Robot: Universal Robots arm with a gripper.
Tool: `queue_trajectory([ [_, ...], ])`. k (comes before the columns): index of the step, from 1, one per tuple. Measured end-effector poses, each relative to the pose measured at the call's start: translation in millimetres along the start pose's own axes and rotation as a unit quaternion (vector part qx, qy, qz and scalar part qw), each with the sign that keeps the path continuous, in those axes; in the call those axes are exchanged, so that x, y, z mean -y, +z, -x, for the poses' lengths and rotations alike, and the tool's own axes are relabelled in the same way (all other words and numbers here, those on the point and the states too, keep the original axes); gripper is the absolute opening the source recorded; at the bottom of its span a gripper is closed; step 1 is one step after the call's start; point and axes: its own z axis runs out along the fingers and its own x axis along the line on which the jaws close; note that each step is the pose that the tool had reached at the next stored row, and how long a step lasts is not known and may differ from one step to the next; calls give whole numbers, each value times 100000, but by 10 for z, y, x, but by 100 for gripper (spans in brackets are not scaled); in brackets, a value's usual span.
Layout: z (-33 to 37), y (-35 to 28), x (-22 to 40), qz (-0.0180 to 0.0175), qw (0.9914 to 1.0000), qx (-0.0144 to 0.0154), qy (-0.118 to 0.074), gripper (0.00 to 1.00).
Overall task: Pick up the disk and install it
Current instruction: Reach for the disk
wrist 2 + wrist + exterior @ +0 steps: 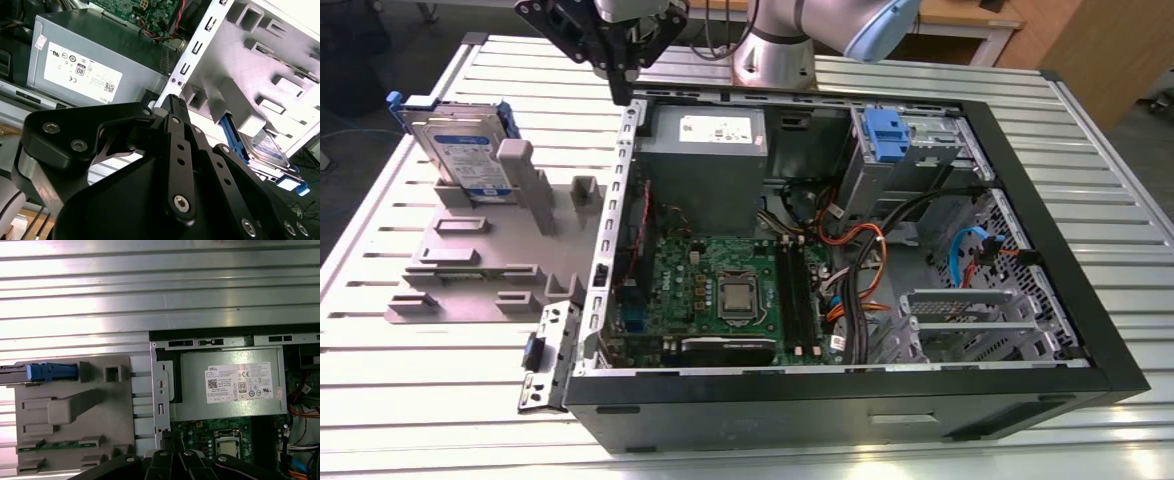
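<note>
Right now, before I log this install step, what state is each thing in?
disk, upright on edge in the grey holder, not gripped.
pincer, shut, empty, above the case's edge.
computer case, side open, insides exposed.
blue clip, standing in the drive cage.
processor, bare, no cooler over it.

On the exterior view's left, the disk (458,150) stands in the grey holder (480,268), its lower part hidden behind a holder post. The first wrist view's edge cuts it off. In the second wrist view the gripper (172,101) covers part of it. The arm (774,45) runs off the exterior view's far edge.
</note>
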Motion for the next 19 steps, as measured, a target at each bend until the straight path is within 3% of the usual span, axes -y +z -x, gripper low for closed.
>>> queue_trajectory([
  [7, -27, -1, 3, 0, 100000, 2, 2, 11],
  [13, -96, -3, 7, -2, 100000, -2, -1, 11],
  [19, -134, -1, -48, -1, 100000, 2, 2, 11],
])
